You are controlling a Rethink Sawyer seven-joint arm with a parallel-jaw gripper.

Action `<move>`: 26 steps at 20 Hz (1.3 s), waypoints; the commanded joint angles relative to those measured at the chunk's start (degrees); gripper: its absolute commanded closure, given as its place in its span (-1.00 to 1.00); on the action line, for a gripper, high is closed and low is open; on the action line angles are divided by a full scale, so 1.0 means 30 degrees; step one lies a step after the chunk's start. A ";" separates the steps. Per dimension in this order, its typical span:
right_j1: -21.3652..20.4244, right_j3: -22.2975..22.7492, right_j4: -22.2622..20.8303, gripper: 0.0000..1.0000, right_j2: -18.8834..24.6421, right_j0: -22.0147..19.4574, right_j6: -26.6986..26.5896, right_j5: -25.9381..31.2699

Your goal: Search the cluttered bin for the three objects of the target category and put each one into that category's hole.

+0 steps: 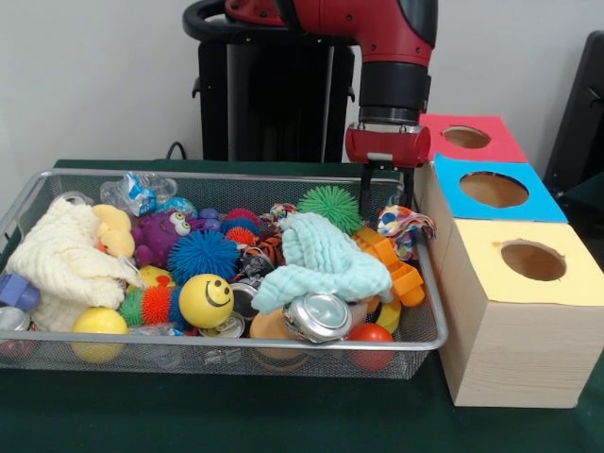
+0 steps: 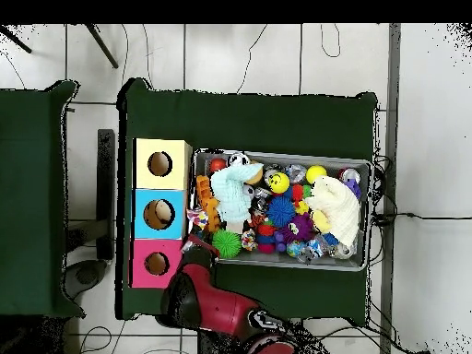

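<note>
The wire mesh bin (image 1: 236,345) stands on the green table, full of toys; it also shows in the overhead view (image 2: 277,154). One whitish fabric piece with red, blue and yellow blotches (image 1: 404,225) lies at the bin's far right corner, against the rim; from overhead it shows at the bin's edge (image 2: 197,218). My gripper (image 1: 387,200) hangs open just above and slightly left of it, not touching. A second small blotched piece (image 1: 280,211) may lie by the green spiky ball. The round hole (image 1: 533,260) in the pale yellow panel (image 2: 159,164) is right of the bin.
Blue-panelled box (image 1: 494,190) and red-panelled box (image 1: 466,138) stand behind the yellow one. In the bin: mint cloth (image 1: 326,260), cream cloth (image 1: 61,260), purple monster (image 1: 160,234), green spiky ball (image 1: 330,206), smiley ball (image 1: 206,300), a can (image 1: 319,316), orange toy (image 1: 401,274).
</note>
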 commanded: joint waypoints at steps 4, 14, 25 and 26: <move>0.1024 -0.3975 0.1387 -1.00 0.1389 0.0881 0.4556 -0.1714; 0.1291 -0.4334 0.1625 1.00 0.0197 0.1734 0.4384 -0.3403; 0.0823 -0.3985 0.1681 1.00 -0.0198 0.1988 0.4317 -0.2975; 0.0740 -0.3938 0.1652 1.00 -0.0195 0.1966 0.4304 -0.2824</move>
